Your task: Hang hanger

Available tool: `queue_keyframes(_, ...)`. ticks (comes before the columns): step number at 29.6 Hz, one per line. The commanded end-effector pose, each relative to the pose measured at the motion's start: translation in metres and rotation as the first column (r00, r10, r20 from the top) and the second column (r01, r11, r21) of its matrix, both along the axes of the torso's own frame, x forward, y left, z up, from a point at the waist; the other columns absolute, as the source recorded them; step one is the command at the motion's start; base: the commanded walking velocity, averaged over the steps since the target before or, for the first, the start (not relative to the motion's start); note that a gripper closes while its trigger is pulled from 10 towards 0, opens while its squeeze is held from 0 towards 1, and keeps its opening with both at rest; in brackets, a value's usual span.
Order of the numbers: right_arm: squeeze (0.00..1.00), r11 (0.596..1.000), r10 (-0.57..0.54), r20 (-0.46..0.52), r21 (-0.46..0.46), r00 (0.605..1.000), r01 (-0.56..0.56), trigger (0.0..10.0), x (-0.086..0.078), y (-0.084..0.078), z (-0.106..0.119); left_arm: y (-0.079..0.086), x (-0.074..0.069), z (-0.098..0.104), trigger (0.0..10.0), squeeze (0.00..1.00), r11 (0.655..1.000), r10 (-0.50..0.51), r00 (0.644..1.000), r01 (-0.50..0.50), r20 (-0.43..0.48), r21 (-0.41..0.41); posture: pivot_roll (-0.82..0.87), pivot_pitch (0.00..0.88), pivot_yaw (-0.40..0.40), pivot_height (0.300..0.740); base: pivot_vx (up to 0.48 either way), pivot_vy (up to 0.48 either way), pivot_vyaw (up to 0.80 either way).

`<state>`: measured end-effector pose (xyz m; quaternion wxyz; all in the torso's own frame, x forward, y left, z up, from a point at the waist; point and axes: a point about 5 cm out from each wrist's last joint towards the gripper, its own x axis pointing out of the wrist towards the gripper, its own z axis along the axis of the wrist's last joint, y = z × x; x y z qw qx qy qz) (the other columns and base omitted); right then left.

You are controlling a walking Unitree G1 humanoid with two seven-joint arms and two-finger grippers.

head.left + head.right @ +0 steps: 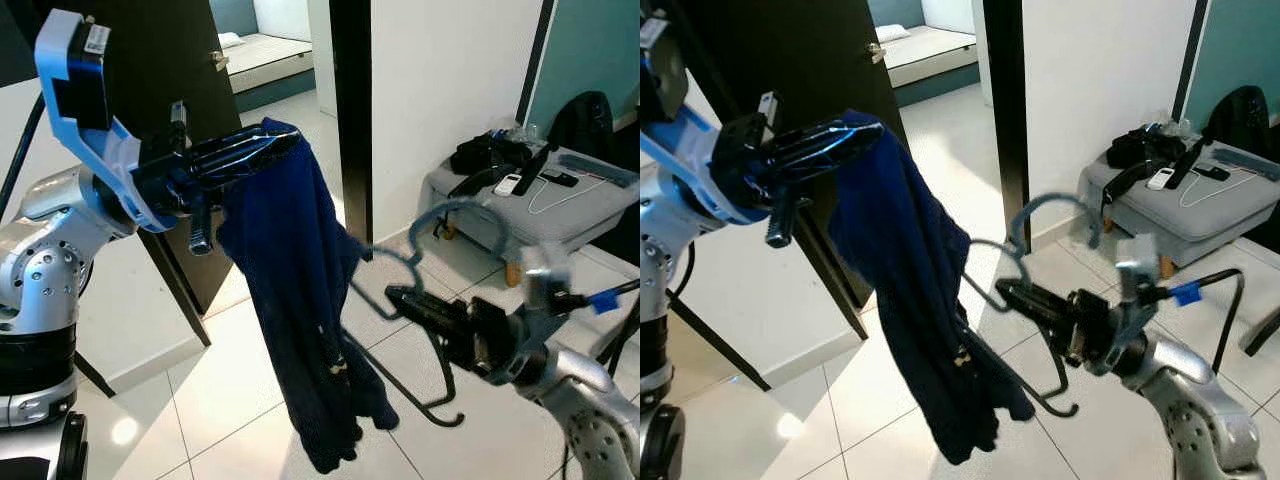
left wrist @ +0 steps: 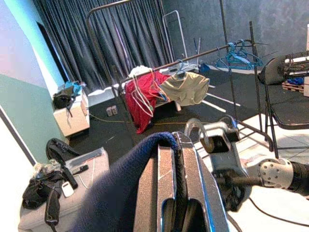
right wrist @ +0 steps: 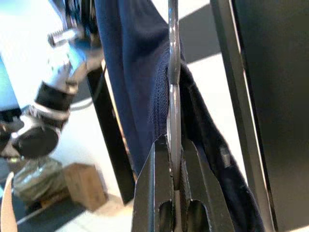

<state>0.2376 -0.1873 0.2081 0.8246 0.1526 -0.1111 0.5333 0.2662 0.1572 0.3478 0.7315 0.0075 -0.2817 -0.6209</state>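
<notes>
A dark blue garment [image 1: 300,330] hangs from my left gripper [image 1: 262,145], which is raised at upper left and shut on the cloth's top edge [image 2: 159,145]. My right gripper [image 1: 400,297] is shut on a blue-grey wire hanger [image 1: 455,215], whose hook curls upward and whose lower bar [image 1: 440,400] pokes beside the garment's lower part. In the right wrist view the hanger wire [image 3: 173,96] runs straight out from between the fingers, against the blue cloth [image 3: 135,72].
A dark door [image 1: 170,60] stands open behind the garment, with a black door frame [image 1: 352,110] to its right. A grey bench [image 1: 540,215] with bags and cables sits at right. A clothes rack [image 2: 193,60] with garments and hangers stands farther off.
</notes>
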Motion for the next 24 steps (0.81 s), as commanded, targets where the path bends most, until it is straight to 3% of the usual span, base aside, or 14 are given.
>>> queue_keyframes(1,0.0,0.998,0.023,0.049,0.053,0.999,-0.026,10.0,-0.003,0.0,0.011,0.005,-0.002,0.004,0.0,0.0,1.0,0.012,1.0,-0.012,0.019,0.016,-0.08,0.0,0.145,0.74,0.0,0.0,0.0)
queue_keyframes(8,0.0,0.995,0.026,0.061,0.095,0.998,-0.032,10.0,-0.007,-0.011,0.014,0.016,0.001,0.008,0.0,0.0,0.997,0.068,0.997,-0.069,0.038,0.024,-0.09,0.0,0.144,0.74,0.0,0.0,0.0)
queue_keyframes(24,0.0,0.984,0.016,0.082,0.175,0.997,-0.03,10.0,-0.01,-0.017,0.022,0.028,0.007,0.005,0.0,0.0,0.988,0.151,0.988,-0.152,0.03,0.034,-0.08,0.0,0.149,0.74,0.0,0.0,0.0)
